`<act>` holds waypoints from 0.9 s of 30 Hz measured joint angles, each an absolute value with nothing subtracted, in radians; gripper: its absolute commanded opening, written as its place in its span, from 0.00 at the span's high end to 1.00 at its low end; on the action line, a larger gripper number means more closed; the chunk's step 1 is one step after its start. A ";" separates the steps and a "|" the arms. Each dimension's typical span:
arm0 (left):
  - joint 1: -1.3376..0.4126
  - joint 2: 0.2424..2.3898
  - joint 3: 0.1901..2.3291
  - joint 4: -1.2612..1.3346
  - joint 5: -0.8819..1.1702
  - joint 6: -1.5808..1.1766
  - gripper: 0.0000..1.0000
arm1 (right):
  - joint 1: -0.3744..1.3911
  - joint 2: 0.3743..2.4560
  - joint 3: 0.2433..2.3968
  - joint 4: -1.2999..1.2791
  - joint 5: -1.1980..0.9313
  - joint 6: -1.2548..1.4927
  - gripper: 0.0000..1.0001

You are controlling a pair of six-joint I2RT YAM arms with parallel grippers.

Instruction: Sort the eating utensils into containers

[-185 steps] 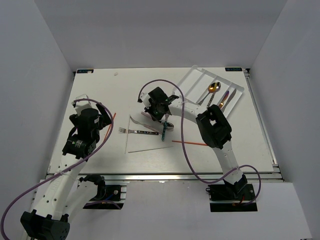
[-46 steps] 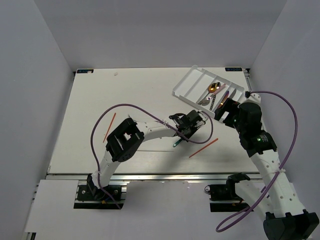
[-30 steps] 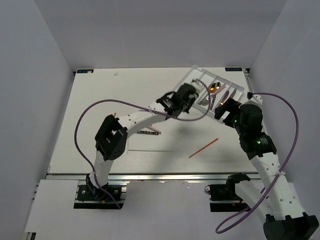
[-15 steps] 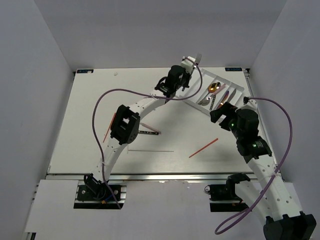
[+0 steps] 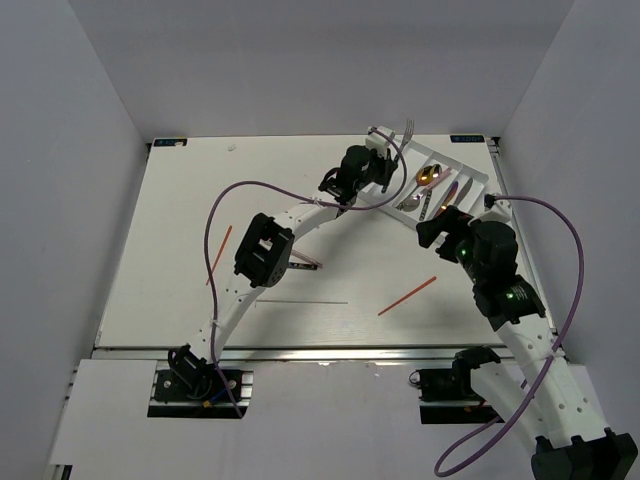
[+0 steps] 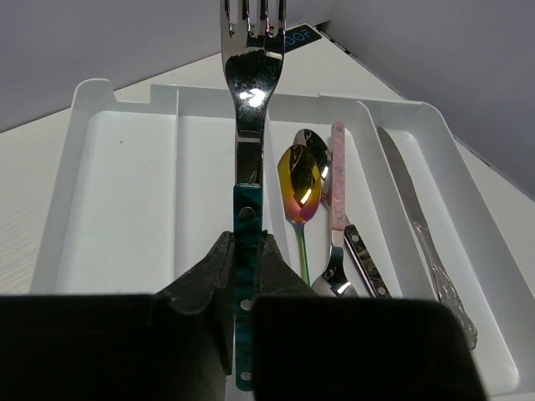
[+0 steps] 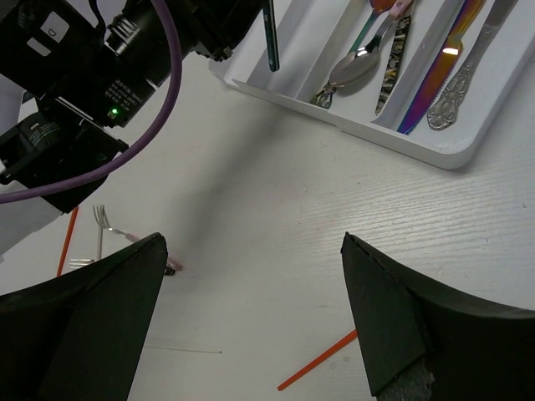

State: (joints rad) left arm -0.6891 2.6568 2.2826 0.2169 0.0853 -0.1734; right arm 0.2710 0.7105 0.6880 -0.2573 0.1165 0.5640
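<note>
A fork with a silver head and a teal handle points away from me, and my left gripper is shut on that handle. It hangs over the left compartments of the white tray. In the top view the left gripper is at the tray's near-left end, with the fork sticking out beyond it. An iridescent spoon, other handles and a silver knife lie in the right compartments. My right gripper stands open and holds nothing, just below the tray.
A red chopstick lies on the table below the right gripper. Another red chopstick lies at the left. A pale chopstick and a utensil lie mid-table, and a small fork near them. The left arm reaches across the centre.
The left gripper has moved well to the right, out to the tray, with the fork now in it. The right arm has risen and moved right.
</note>
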 measured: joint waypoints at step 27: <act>-0.689 2.149 1.772 0.025 -0.434 -0.315 0.02 | 0.298 0.919 0.670 -0.128 -0.020 0.498 0.13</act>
